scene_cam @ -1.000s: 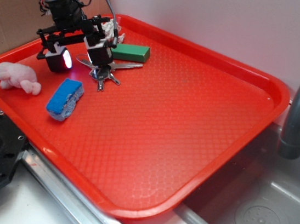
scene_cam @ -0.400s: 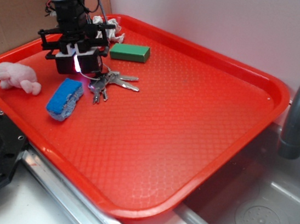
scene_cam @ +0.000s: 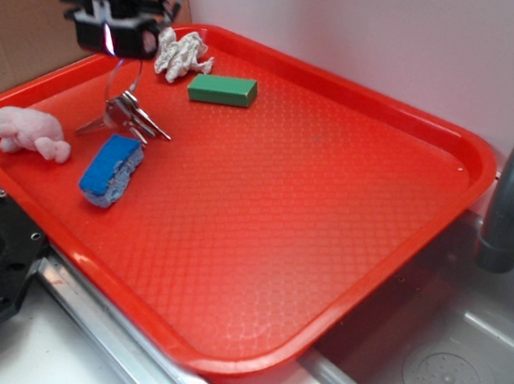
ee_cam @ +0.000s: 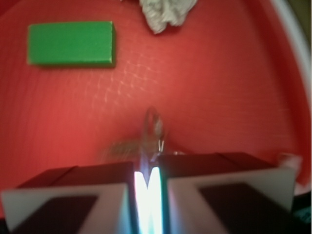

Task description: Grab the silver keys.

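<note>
gripper (scene_cam: pixel 112 38) — jaws clamped on the wire ring | silver keys (scene_cam: pixel 127 115) — dangling at its 6 o'clock, above the red tray (scene_cam: pixel 330 211)

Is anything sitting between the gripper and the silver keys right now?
Nothing visible. The gripper is shut on the thin wire ring, and the bunch of grey-silver metal keys hangs below it above the red plastic tray. The blue sponge and pink plush toy lie just below and beside the keys, apart from them.
</note>
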Tool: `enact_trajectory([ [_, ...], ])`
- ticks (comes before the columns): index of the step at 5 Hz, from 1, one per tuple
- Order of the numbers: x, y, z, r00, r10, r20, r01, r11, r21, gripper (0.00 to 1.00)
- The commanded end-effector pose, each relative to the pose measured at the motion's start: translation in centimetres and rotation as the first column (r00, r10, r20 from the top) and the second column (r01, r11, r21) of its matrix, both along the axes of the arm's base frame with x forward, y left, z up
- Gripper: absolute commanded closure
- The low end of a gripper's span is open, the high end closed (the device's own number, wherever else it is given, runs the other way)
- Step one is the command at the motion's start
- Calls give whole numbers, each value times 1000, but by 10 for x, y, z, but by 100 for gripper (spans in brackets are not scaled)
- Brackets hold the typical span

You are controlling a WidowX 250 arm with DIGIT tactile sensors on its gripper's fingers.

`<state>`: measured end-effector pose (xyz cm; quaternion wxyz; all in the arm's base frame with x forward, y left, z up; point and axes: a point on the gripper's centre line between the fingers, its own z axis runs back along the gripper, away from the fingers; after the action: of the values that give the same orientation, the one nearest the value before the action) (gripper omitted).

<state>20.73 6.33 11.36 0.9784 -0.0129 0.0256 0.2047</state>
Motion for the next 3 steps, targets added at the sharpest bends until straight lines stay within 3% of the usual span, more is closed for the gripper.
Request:
enact_trajectory([
  [1,-46,41,110,964,-78,256,73,997,26,100],
  [2,-46,49,148,962,-97,255,104,994,-14,100],
  [3,-40,37,115,965,-107,240,115,993,-21,0],
])
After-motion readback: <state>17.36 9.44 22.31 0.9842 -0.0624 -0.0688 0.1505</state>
